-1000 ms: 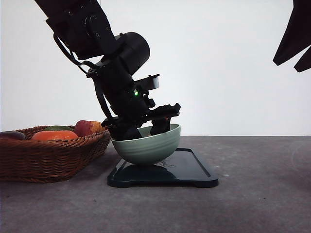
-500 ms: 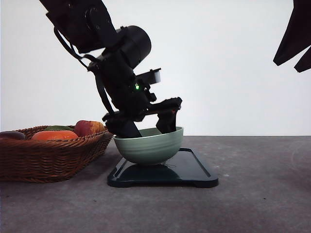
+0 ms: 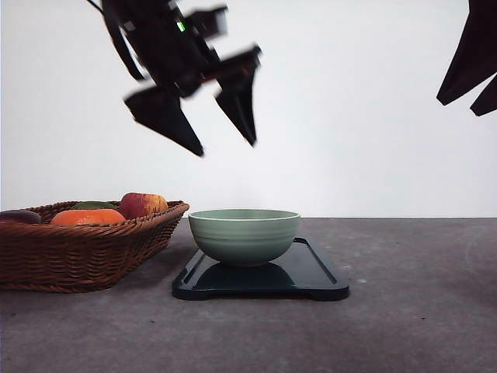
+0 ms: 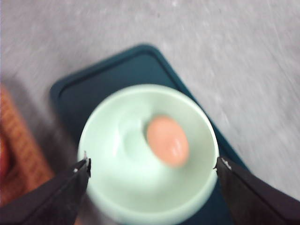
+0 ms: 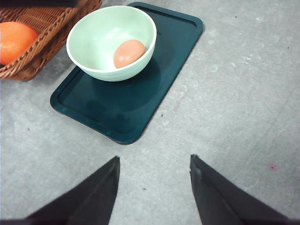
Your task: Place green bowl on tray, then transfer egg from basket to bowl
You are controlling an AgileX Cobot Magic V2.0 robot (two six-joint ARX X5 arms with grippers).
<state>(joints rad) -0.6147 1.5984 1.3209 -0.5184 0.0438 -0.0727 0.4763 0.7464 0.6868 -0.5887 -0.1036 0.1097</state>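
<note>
Green bowl (image 3: 244,235): round, pale sage, fine horizontal ridges; upright on the tray's left part.
Egg (image 5: 129,53): smooth, tan, oval; lying inside the bowl.
Tray (image 3: 314,276): flat, black, rounded corners, low rim.
Basket (image 3: 78,249): brown woven wicker, holding fruit, just left of the tray.
Table (image 3: 419,311): grey, speckled, matte; plain white wall behind.
Left end effector (image 3: 225,148): jaws apart, empty, above the bowl.
Right end effector (image 5: 154,164): jaws apart, empty.

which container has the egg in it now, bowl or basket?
The green bowl on the tray: a tan egg lies inside. The wicker basket shows an orange fruit.
</note>
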